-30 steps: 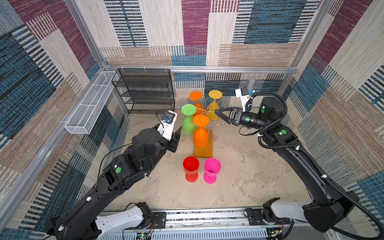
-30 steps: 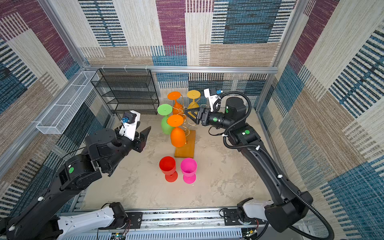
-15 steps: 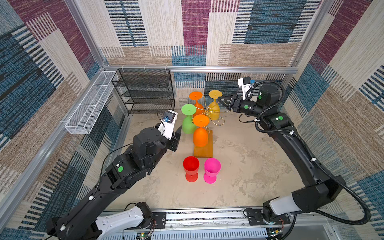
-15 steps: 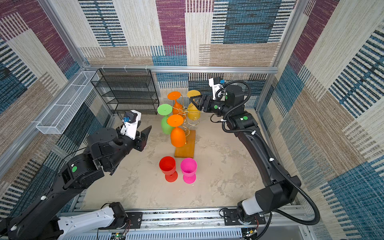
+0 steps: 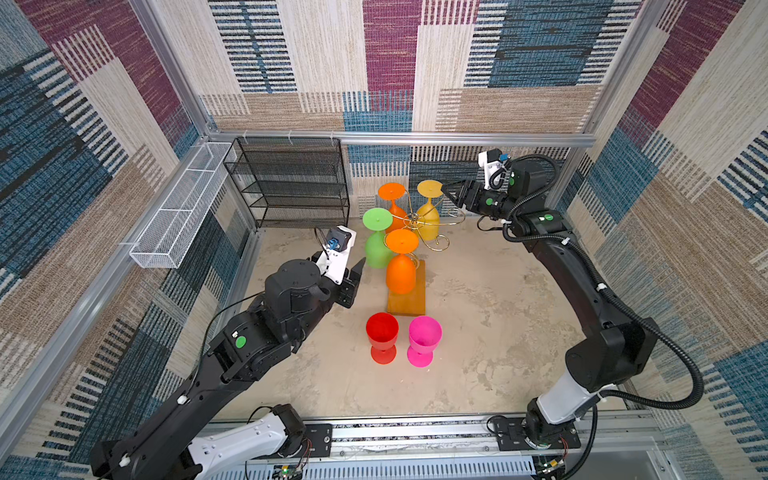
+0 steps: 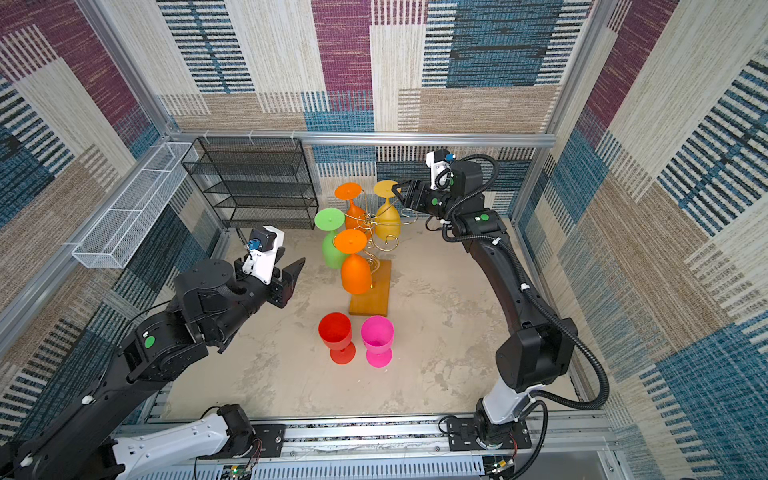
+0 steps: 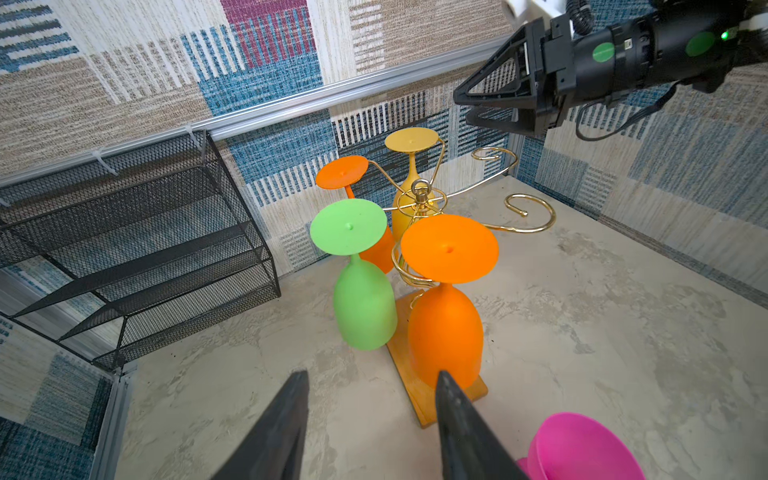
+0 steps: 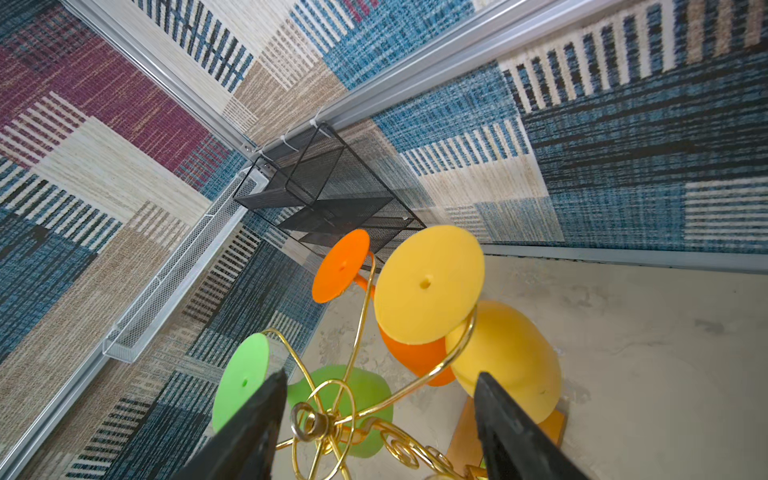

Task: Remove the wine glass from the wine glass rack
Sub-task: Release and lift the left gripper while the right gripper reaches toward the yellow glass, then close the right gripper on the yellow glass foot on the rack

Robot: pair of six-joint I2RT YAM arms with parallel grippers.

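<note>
The wine glass rack (image 5: 409, 300) is a gold wire stand on a wooden base, seen in both top views (image 6: 374, 296). Hanging upside down from it are a yellow wine glass (image 5: 430, 217), two orange ones (image 5: 400, 272) and a green one (image 5: 377, 249). My right gripper (image 5: 451, 195) is open, level with the yellow glass's foot (image 6: 386, 188) and just right of it. In the right wrist view the rack's top ring (image 8: 307, 419) lies between the right gripper's (image 8: 380, 380) fingers. My left gripper (image 7: 372, 376) is open and empty, left of the rack (image 7: 420, 193).
A red glass (image 5: 381, 336) and a pink glass (image 5: 424, 338) stand upright in front of the rack's base. A black mesh shelf (image 5: 291, 183) stands at the back left, and a white wire basket (image 5: 178, 208) hangs on the left wall.
My right gripper has moved from beside the rack's scroll arms to beside the yellow glass's foot, nearer the back wall. The left arm has barely moved.
</note>
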